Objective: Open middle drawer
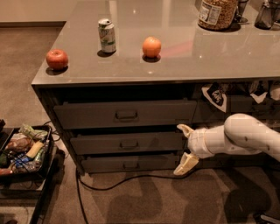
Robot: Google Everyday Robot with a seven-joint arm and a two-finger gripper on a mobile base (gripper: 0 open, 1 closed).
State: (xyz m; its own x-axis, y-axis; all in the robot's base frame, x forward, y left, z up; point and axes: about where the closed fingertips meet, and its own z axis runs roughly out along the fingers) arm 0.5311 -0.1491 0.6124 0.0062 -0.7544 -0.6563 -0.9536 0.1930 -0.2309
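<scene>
The middle drawer [127, 143] is a wide dark-grey front with a small loop handle [128, 144] at its centre. It sits between a taller top drawer [124, 114] and a slim bottom drawer [131, 164], and its front looks pushed in. My gripper [184, 147] is open, with one cream finger [183, 129] up and the other [186, 164] down. It hangs in front of the right end of the middle drawer, well to the right of the handle. It holds nothing.
On the counter [175, 65] stand a red apple [57, 59], a can [107, 36], an orange [151, 47] and a jar [216, 13]. A black cable [131, 179] runs over the floor. A bin of packaged goods [22, 151] stands at the left.
</scene>
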